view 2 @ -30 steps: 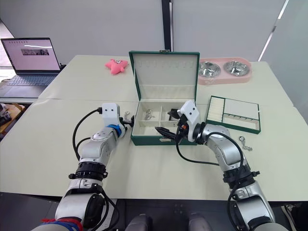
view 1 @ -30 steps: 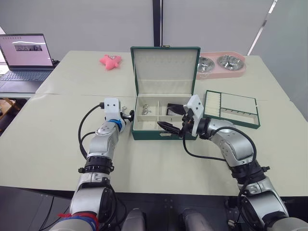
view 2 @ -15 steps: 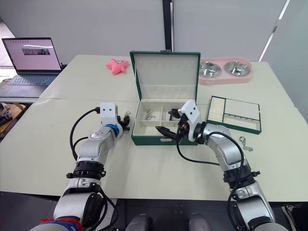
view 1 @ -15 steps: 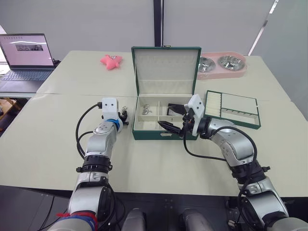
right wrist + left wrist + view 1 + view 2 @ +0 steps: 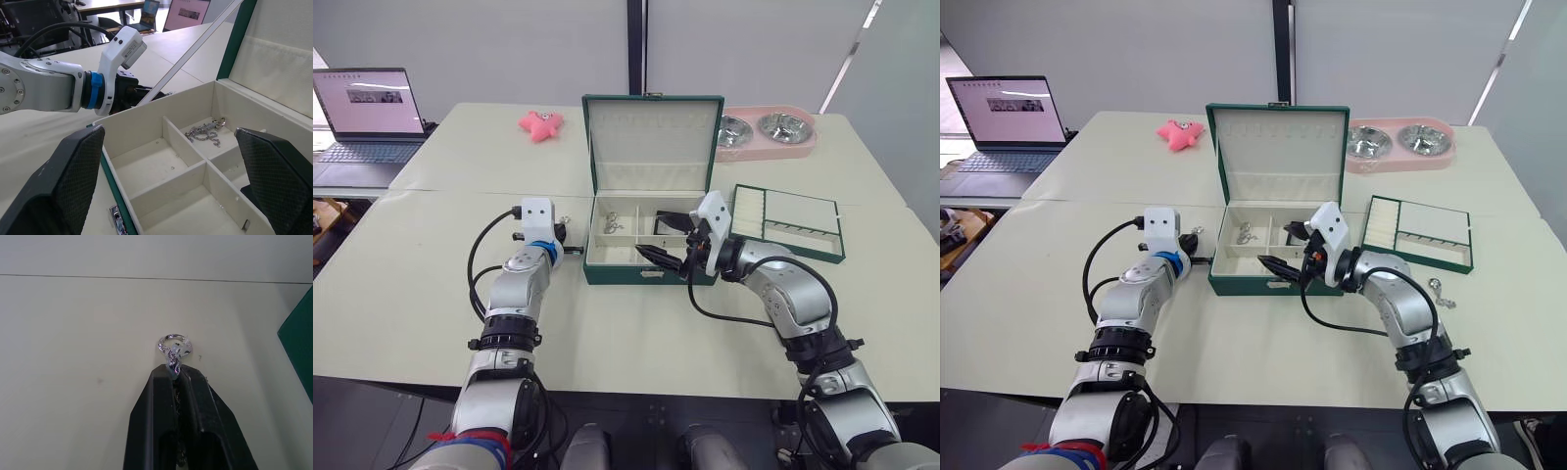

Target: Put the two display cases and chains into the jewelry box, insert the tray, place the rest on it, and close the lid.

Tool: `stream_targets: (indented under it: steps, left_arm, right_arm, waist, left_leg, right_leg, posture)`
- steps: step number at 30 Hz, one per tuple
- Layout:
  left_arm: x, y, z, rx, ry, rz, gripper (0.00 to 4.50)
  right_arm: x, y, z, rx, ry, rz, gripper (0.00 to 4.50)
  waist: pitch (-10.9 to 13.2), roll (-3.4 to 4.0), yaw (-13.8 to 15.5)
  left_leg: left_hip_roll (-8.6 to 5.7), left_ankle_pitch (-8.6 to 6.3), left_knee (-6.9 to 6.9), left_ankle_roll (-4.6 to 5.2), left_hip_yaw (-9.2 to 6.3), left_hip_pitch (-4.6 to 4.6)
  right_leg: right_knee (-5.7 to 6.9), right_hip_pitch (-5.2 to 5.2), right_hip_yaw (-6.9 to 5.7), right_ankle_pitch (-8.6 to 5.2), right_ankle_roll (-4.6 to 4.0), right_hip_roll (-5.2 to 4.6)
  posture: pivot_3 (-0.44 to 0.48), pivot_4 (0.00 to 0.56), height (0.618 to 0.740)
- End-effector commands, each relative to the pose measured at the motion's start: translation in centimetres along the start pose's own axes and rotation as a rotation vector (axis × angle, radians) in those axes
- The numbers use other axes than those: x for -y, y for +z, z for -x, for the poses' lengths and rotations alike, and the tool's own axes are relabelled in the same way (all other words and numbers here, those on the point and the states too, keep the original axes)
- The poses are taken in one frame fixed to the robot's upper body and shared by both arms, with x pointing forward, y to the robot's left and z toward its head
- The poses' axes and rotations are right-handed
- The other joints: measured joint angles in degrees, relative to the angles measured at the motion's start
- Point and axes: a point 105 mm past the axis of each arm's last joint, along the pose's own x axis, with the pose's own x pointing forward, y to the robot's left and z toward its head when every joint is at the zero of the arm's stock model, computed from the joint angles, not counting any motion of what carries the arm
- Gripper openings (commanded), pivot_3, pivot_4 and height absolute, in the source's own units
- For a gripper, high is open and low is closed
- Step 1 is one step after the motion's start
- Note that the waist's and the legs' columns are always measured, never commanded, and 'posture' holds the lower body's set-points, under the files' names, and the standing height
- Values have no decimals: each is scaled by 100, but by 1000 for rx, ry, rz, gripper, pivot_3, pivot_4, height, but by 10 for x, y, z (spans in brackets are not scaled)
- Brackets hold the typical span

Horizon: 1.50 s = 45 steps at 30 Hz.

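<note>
The dark green jewelry box stands open at mid-table, its lid upright. One silver chain lies in its back left compartment, and a black display case sits in the back right one. Just left of the box, my left gripper is down on the table, shut on another chain whose ring sticks out past the fingertips. My right gripper hovers open over the box's front edge, holding nothing. The tray lies to the right of the box.
A laptop stands at the far left corner, and a pink star toy lies behind the box's left side. A pink double bowl sits at the back right. A small silver piece lies on the table right of my right arm.
My left gripper has gone from wide open to shut on the chain beside the box. The right arm has not moved.
</note>
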Motion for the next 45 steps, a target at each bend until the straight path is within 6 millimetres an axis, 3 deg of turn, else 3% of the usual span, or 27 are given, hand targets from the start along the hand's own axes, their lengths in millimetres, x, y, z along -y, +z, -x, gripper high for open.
stream_targets:
  steps: [1, 15, 24, 30, 39, 45]
  left_arm:
    - [6, -3, 2, -9, -30, 18, 9]
    - [3, 56, 45, 118, -99, -25, 9]
    - [-8, 79, 70, 149, -116, -93, 9]
    - [-23, 92, 93, 128, -227, -181, 9]
    - [10, 127, 116, 178, -502, -184, 9]
    - [39, 132, 120, 182, -622, -200, 9]
  right_arm:
    - [2, 16, 3, 57, 2, 39, 4500]
    - [11, 18, 7, 61, -17, 65, 4500]
    - [16, 23, 9, 76, -17, 73, 4500]
    - [12, 31, 20, 91, 31, 79, 4500]
    - [7, 28, 39, 59, 51, 70, 4500]
    - [8, 26, 47, 53, 17, 66, 4500]
  waist:
    - [0, 0, 0]
    - [1, -1, -9]
    - [1, -1, -15]
    - [3, 0, -44]
    - [4, -2, -14]
    - [4, -2, -32]
  left_leg:
    - [0, 0, 0, 0, 0, 0]
    - [3, 0, -2, -1, -1, -4]
    - [3, 0, -3, -1, 0, -4]
    - [4, 0, -8, -1, 0, -4]
    - [2, 0, -7, 0, -1, -7]
    - [4, 0, -8, 1, 1, -6]
  right_leg:
    - [0, 0, 0, 0, 0, 0]
    - [-3, -4, 1, 0, 0, 1]
    - [-4, -5, 1, 0, 0, 2]
    - [-8, -6, 1, 0, 0, 3]
    - [-13, -4, -1, 0, 0, 2]
    - [-12, -5, 3, 0, 1, 5]
  posture:
    - [0, 150, 740]
    - [0, 150, 740]
    - [0, 150, 740]
    - [0, 150, 740]
    - [0, 150, 740]
    - [0, 150, 740]
